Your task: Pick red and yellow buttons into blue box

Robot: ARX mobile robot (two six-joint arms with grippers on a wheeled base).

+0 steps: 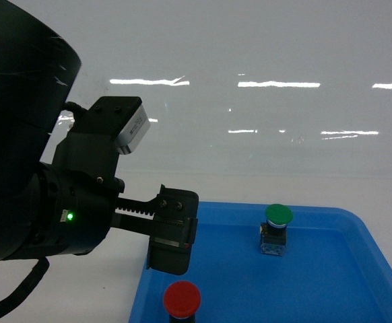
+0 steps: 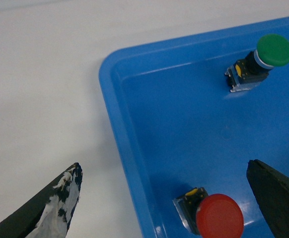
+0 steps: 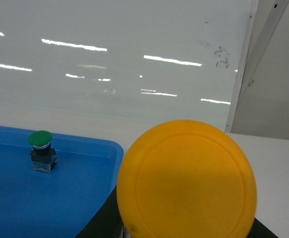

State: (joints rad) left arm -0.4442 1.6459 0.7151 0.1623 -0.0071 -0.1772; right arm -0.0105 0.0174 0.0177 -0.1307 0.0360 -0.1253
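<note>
Buttons like these looked small, hard and light. My right gripper held the yellow button (image 3: 186,181). My left gripper (image 2: 164,198) hung wide open above the red button (image 2: 219,216) in the shallow blue tray (image 2: 134,144); its dark body looked best to grab.

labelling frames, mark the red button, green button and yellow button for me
red button (image 2: 219,216), left wrist view, on its cap
green button (image 1: 278,214), head view, on its cap
yellow button (image 3: 186,181), right wrist view, on its cap

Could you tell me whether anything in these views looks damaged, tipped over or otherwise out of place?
Mostly minor things. The left gripper has white, chipped-looking patches on one fingertip. In the left wrist view the red button and green button seem to lie tilted in the shallow blue tray. The yellow button fills the right wrist view.
</note>
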